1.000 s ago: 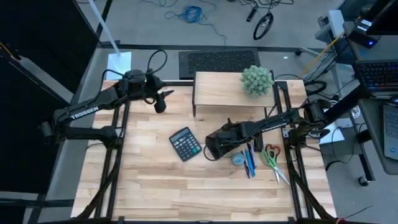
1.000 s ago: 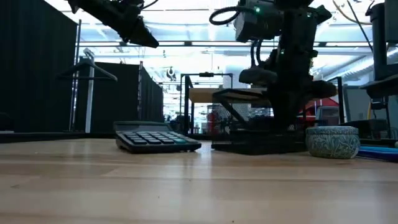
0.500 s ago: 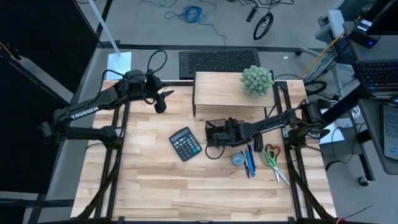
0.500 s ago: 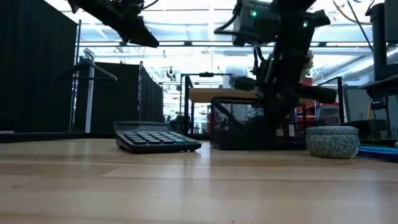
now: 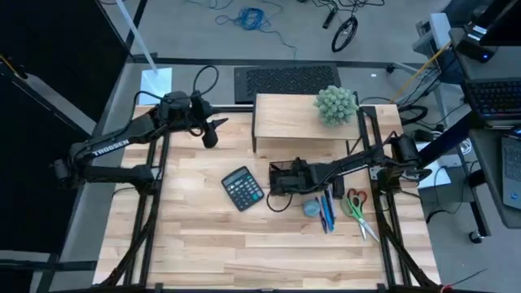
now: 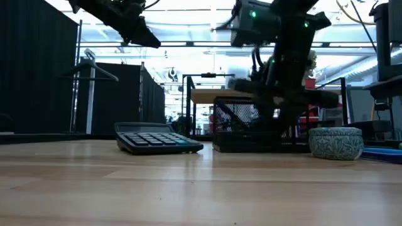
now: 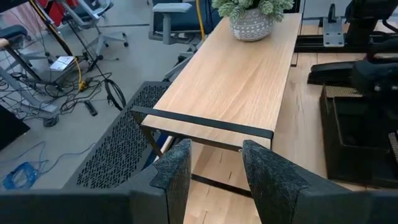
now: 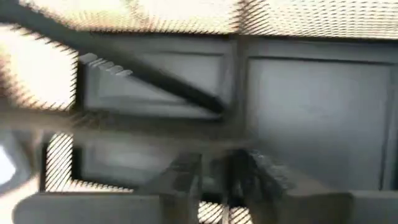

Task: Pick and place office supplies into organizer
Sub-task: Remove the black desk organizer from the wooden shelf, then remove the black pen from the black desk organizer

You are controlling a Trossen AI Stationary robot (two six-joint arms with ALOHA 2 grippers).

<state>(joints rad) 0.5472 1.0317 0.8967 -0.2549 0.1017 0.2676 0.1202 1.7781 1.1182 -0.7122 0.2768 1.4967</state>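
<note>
Right gripper (image 5: 282, 178) hangs over the black tray (image 5: 281, 172), fingers nearly together; left gripper (image 5: 211, 135) waits apart, fingers narrowly parted

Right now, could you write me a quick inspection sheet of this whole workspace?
Surface: wooden table, bare at the front.
Job's things: black mesh organizer mid-table; pens, scissors and blue-grey disc lying outside it.
Clutter: calculator; shelf riser with plant ball.
Hands: right hand at the organizer, nearly shut; left hand open, raised, idle.
Cables: blue coil on the floor.
Surroundings: office chairs, no people seen.
</note>
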